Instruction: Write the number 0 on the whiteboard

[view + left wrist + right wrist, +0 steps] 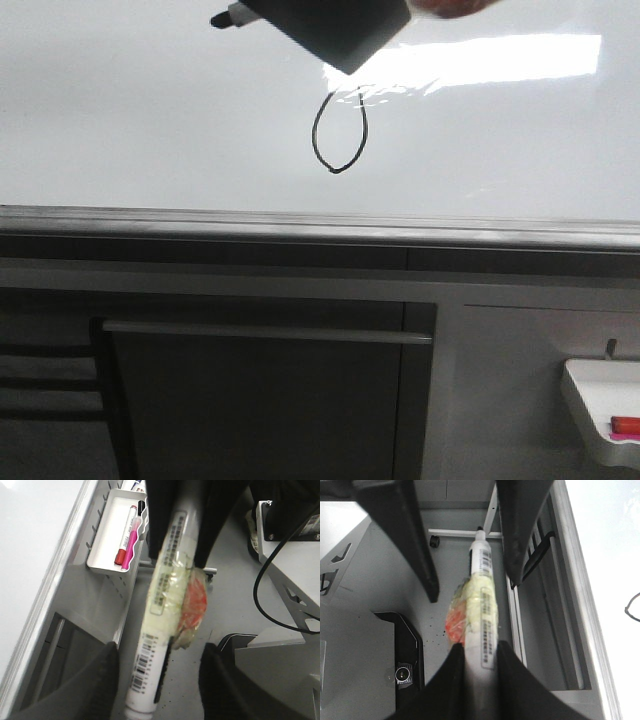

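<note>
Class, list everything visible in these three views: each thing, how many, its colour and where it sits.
whiteboard: one, glossy white, fills the upper front view
number 0: one, black, on the whiteboard
marker: one, white with yellowish tape, in the right gripper
tray: one, white, below the board's right end
red-capped pen: one, in the tray
pink pen: one, in the tray
cable: one, black
right gripper: black, shut on the marker
left gripper: black, open, straddling the marker

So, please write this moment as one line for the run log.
number 0: drawn | whiteboard: marked | right hand: shut on marker | left hand: open
</note>
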